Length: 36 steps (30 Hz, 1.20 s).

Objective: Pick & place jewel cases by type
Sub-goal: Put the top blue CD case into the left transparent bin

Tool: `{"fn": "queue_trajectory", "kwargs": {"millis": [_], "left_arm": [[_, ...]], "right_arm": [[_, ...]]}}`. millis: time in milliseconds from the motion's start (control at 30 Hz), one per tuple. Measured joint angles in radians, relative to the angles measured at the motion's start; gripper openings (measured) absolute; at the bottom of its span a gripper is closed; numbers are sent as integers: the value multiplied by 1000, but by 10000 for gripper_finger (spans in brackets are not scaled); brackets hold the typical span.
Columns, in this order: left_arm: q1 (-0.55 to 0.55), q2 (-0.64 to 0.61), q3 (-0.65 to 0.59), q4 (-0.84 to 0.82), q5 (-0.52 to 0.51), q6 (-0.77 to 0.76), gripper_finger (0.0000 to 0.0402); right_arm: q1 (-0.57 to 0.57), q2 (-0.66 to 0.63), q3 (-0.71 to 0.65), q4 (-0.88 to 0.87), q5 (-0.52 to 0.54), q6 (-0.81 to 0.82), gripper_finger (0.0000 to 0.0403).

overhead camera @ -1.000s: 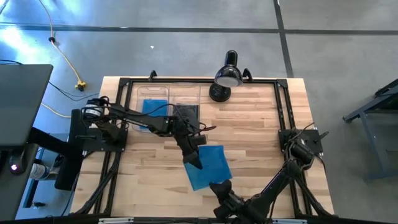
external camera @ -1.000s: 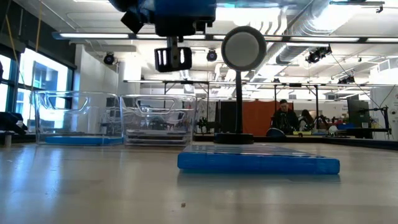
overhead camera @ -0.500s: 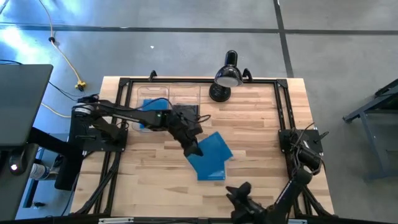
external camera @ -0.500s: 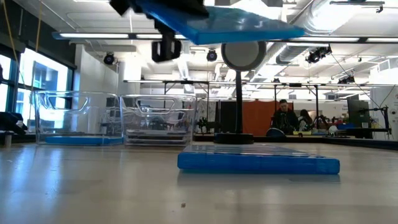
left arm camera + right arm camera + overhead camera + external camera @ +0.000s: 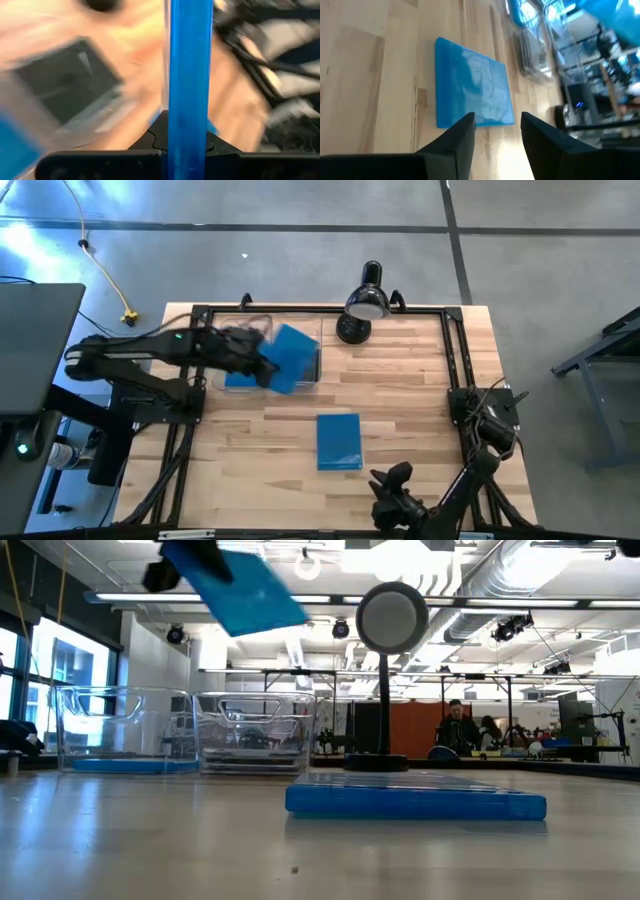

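Observation:
My left gripper [image 5: 264,367] is shut on a translucent blue jewel case [image 5: 293,358], which it holds in the air over the two clear bins [image 5: 300,340] at the far left. In the low view the case [image 5: 243,590] hangs tilted, high above the bins [image 5: 258,730]. A second blue jewel case [image 5: 339,442] lies flat on the table's middle. My right gripper [image 5: 496,131] stands open just short of that case's near edge [image 5: 472,97], touching nothing. A dark jewel case [image 5: 65,85] lies in one bin, a blue one [image 5: 236,379] in the other. My left gripper pinches the blue jewel case between its two fingers at one edge [image 5: 187,142]; the wrist view shows the case edge-on, running away from the fingers. The fingers come from the table's left, slanting down. The case is lifted clear and tilted above the bins.
A black desk lamp [image 5: 365,302] stands at the far edge right of the bins, its round head [image 5: 392,618] over that edge. A black frame [image 5: 455,370] runs around the tabletop. Bare wood lies to the right of the flat case.
My left gripper has lifted the top blue jewel case off the one below, then carried it up and toward the far left until it was over the bins, tipping as it went. The lower case stays flat. My right gripper has moved a little to the right.

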Motion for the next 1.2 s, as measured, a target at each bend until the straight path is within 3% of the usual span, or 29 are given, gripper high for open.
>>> {"fn": "queue_trajectory", "kwargs": {"millis": [200,467,700,933,1200], "left_arm": [[169,-103,0,-231,-46,-62,12],[437,-88,-3,-419,1,-65,12],[606,-84,-180,-288,186,-55,12],[758,-85,-337,-132,303,0,12],[785,-85,-471,40,421,-2,12]], "right_arm": [[-25,0,0,-13,-84,61,142],[-36,0,0,-18,-96,63,140],[-34,0,0,-18,-104,85,139],[-34,0,0,-19,-128,89,139],[-35,0,0,-19,-126,89,139]]}}
